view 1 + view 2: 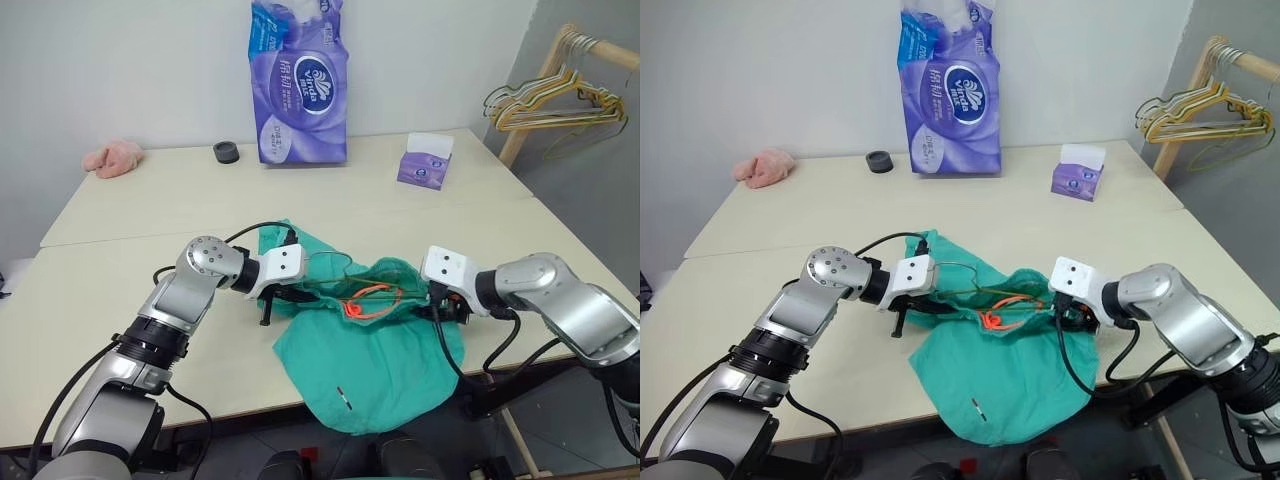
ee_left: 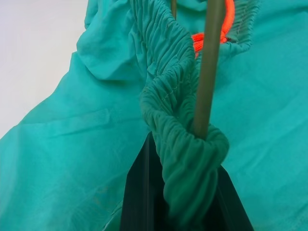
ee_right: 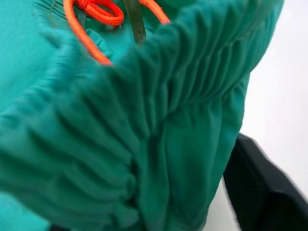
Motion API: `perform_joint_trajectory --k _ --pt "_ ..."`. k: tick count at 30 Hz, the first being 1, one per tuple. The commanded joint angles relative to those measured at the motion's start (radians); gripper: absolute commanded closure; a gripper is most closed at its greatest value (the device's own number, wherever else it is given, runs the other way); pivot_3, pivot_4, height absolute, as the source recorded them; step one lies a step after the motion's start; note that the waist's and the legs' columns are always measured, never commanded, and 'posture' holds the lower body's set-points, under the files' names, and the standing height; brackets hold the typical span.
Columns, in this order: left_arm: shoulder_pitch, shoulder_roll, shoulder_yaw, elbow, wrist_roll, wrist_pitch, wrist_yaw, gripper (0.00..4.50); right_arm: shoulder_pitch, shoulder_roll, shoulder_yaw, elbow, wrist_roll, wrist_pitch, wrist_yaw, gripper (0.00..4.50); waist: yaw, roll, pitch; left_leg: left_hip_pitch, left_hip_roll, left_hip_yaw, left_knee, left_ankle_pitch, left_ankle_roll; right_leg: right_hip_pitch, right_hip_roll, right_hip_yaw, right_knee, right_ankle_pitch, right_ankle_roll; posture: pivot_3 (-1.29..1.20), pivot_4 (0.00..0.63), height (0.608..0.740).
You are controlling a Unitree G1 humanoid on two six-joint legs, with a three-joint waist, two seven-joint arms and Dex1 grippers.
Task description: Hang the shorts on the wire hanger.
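The teal-green shorts [image 1: 380, 360] lie on the table's front half, one leg hanging over the front edge. Their gathered waistband is stretched between my two grippers, with the orange cord [image 1: 370, 300] in its middle. The thin olive wire hanger [image 2: 207, 72] runs inside the waistband, and its hook [image 1: 955, 266] pokes out near my left hand. My left gripper [image 1: 298, 297] is shut on the waistband's left end, which folds around the wire. My right gripper [image 1: 442, 308] is at the waistband's right end, with bunched elastic fabric [image 3: 159, 120] pressed up against it.
At the back of the beige table [image 1: 150, 210] stand a tall purple tissue pack [image 1: 300, 85], a small purple tissue box [image 1: 425, 165], a black ring [image 1: 226, 152] and a pink cloth lump [image 1: 113, 157]. A wooden rack with several hangers [image 1: 560, 95] stands off the table's right.
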Motion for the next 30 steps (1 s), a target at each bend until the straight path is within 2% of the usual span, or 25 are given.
perform_joint_trajectory --k 1,5,11,20,25,30 --pt "-0.021 -0.001 0.024 -0.019 -0.025 -0.005 -0.007 4.50 -0.028 0.015 -0.012 -0.011 -0.024 -0.016 0.011 3.18 0.000 0.000 0.000 0.000 0.000 0.000 0.000 0.000 0.000 0.000 0.000 0.000 0.000 0.000 0.000 -0.20 0.049 0.740" --pt "-0.022 -0.005 0.029 -0.015 -0.037 0.000 -0.005 4.50 -0.024 0.023 -0.021 -0.020 -0.035 -0.015 0.021 4.48 0.000 0.000 0.000 0.000 0.000 0.000 0.000 0.000 0.000 0.000 0.000 0.000 0.000 0.000 0.000 -0.20 0.052 0.740" --pt "-0.029 -0.041 0.074 0.007 -0.093 0.046 0.009 2.78 -0.034 0.031 -0.038 -0.038 -0.033 -0.010 0.035 4.50 0.000 0.000 0.000 0.000 0.000 0.000 0.000 0.000 0.000 0.000 0.000 0.000 0.000 0.000 0.000 -0.20 0.052 0.740" --pt "-0.088 -0.018 0.182 0.171 -0.185 0.133 -0.015 0.10 -0.016 -0.006 -0.095 -0.105 -0.016 0.007 0.068 4.50 -0.001 0.000 0.000 0.000 0.000 -0.001 0.000 0.000 0.000 0.000 0.000 -0.001 0.000 0.000 0.000 -0.20 0.054 0.740" --pt "-0.136 0.021 0.205 0.270 -0.190 0.130 -0.063 0.04 -0.002 -0.033 -0.133 -0.123 0.003 0.016 0.087 4.50 -0.002 0.000 0.000 0.000 0.000 -0.001 0.000 0.000 0.000 0.000 0.000 -0.001 0.000 0.000 0.000 -0.20 0.056 0.740" --pt "-0.128 0.043 0.152 0.308 -0.143 0.079 -0.125 0.04 -0.009 -0.040 -0.165 -0.122 0.025 0.029 0.091 4.50 -0.001 0.000 0.000 0.000 0.000 -0.001 0.000 0.000 0.000 0.000 0.000 -0.001 0.000 0.000 0.000 -0.20 0.056 0.740"
